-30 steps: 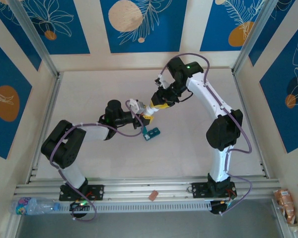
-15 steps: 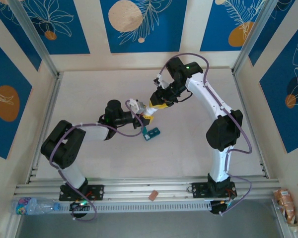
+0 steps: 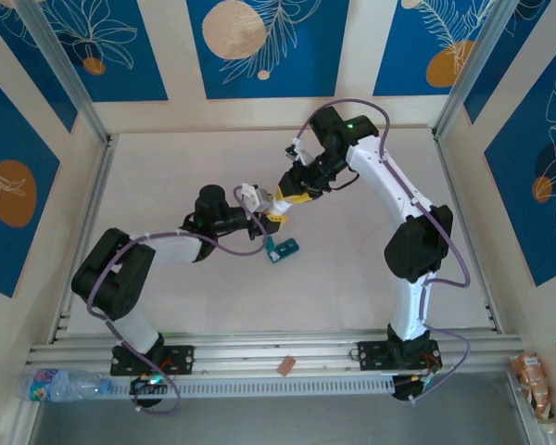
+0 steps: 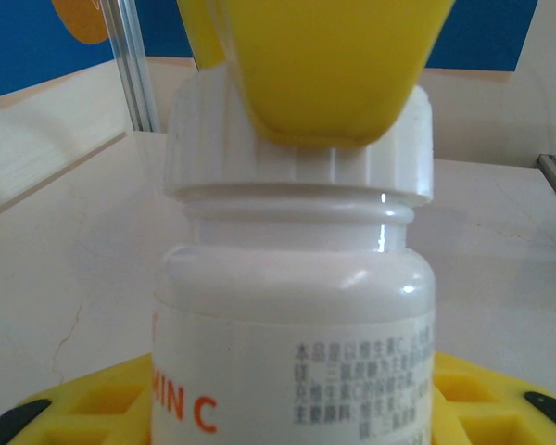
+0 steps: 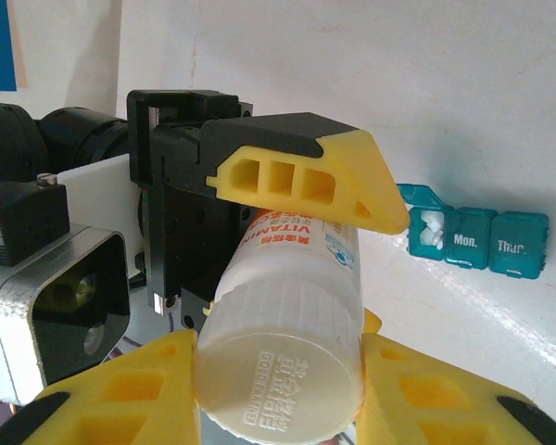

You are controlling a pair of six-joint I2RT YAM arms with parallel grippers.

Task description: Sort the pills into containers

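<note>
You're at the bottle-closing step. L gripper [image 3: 267, 215] is clamped round the body of the white vitamin C bottle [image 5: 296, 264], held off the table [image 3: 352, 278] between both arms. R gripper [image 3: 295, 190] is pinched tight on its ribbed cap [image 5: 280, 375]. The teal pill organiser [image 3: 284, 247] lies on the table just near-side of the bottle, end lid flipped open w/ white pills inside, Mon. and Thur. lids down. Next, prob.: twist the cap tight w/ R while L holds firm, keeping the mouth up to avoid a spill.
</note>
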